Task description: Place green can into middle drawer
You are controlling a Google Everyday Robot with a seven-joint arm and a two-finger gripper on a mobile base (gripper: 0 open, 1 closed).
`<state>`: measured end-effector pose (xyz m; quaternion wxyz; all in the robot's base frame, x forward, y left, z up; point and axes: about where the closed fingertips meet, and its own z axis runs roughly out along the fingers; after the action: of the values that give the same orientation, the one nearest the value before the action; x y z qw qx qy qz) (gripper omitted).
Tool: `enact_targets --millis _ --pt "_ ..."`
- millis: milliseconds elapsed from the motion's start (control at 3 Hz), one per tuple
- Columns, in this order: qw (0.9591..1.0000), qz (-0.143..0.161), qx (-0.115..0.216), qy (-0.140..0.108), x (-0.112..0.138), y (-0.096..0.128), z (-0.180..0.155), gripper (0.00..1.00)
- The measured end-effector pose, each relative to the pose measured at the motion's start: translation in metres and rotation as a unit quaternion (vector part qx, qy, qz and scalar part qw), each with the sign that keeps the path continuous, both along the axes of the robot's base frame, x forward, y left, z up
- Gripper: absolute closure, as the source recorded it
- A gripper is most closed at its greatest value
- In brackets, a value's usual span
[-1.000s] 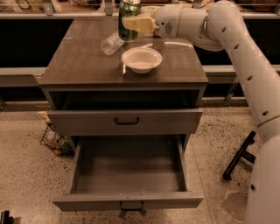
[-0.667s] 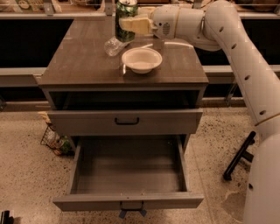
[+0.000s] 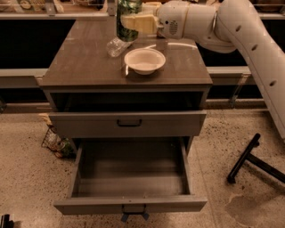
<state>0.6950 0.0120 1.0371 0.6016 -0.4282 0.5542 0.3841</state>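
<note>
The green can point(image 3: 126, 12) is held up above the back of the cabinet top, and its top is cut off by the upper edge of the view. My gripper point(image 3: 133, 23) is shut on the can from the right, with its pale fingers point(image 3: 141, 22) across the can's lower half. The arm reaches in from the right. The middle drawer point(image 3: 131, 205) is pulled wide open low at the front. Its deep grey box is empty, with a small dark handle and a bluish tag on the front panel.
A white bowl point(image 3: 144, 60) sits on the brown cabinet top point(image 3: 80, 67), and a clear plastic bottle point(image 3: 116, 46) lies just left of it under the can. A shut drawer front with a black handle point(image 3: 129, 123) is above the open drawer. A black stand leg point(image 3: 249, 158) is on the floor at right.
My gripper has lifted the green can higher and a little to the left, so its top now leaves the view. The bowl and drawers have not moved.
</note>
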Motion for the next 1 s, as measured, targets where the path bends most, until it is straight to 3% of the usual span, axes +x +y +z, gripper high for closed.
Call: enact_targets --millis 333,667,1000 --pt "0.9987 -0.038 0.027 -0.019 -0.037 -0.009 0.008 1.0" --pt "0.9992 -0.025 0.03 0.004 -0.07 0.008 -0.038 1.0" --pt "0.9973 0.038 -0.011 0.061 -0.118 0.05 -0.123 1.0"
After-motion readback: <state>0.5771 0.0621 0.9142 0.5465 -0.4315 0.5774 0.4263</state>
